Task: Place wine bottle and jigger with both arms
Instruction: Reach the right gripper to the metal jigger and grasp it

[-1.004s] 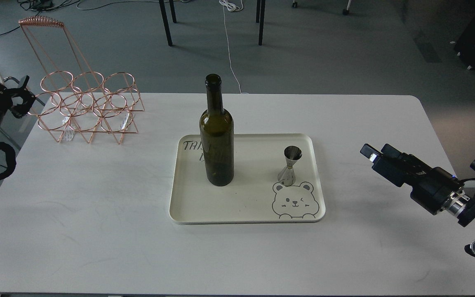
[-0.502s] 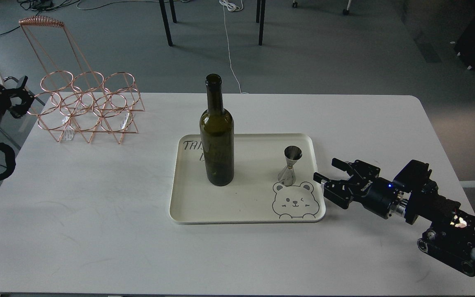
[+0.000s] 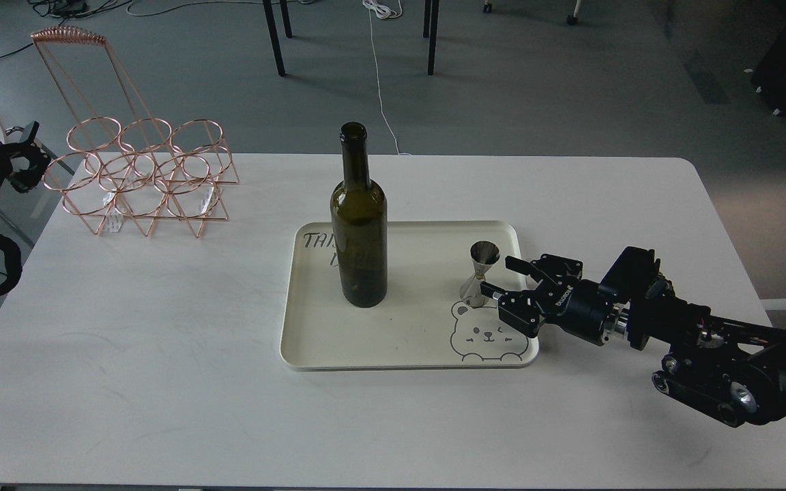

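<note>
Jigger [image 3: 482,274] stands upright just left of your right gripper [image 3: 500,279], fingers spread; left fingers' state unclear.

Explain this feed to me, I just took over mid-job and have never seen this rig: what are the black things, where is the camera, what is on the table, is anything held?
The camera sits in the robot's head, looking down at a white table. The black shapes are its two arms. The right gripper is open beside the jigger, holding nothing. The left gripper waits at the left edge, too small to judge. A cream tray carries the upright wine bottle and the jigger. A copper wire rack stands far left.
</note>
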### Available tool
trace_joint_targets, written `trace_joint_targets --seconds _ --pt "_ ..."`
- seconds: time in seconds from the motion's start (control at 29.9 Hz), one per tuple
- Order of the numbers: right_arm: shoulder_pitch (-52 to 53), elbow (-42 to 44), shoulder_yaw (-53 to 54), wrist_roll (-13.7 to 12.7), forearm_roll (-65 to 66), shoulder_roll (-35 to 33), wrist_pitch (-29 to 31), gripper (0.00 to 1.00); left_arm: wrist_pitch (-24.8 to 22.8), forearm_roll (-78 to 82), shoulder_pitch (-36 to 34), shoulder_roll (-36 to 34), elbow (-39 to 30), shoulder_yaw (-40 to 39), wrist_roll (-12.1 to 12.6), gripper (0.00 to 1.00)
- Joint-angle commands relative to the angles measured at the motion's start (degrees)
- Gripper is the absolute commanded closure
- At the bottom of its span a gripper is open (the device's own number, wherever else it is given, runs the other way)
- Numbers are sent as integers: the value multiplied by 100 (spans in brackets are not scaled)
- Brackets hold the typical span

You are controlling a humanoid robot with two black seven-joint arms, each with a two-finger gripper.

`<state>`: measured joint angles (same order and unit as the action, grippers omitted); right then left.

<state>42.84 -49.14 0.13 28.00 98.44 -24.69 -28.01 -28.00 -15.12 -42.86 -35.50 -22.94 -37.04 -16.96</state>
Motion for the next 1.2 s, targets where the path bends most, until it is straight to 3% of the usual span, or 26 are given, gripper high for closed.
trace_joint_targets --seconds 0.0,0.27,0.74,0.84,0.94,1.17 --pt "14 141 -4 0 -1 192 1 40 0 0 -73 0 0 4 -1 2" --pt "58 703 -4 0 -1 597 1 50 0 35 -205 8 -8 22 8 2" --pt "128 660 5 0 -10 685 1 62 0 35 -205 -18 -8 31 8 2" --pt "93 660 5 0 -10 685 1 71 0 35 -205 -88 -8 31 8 2" --pt "102 660 5 0 -10 685 1 87 0 35 -196 -159 -8 31 8 2" --pt "137 651 14 0 -18 677 1 97 0 35 -196 -176 -8 31 8 2"
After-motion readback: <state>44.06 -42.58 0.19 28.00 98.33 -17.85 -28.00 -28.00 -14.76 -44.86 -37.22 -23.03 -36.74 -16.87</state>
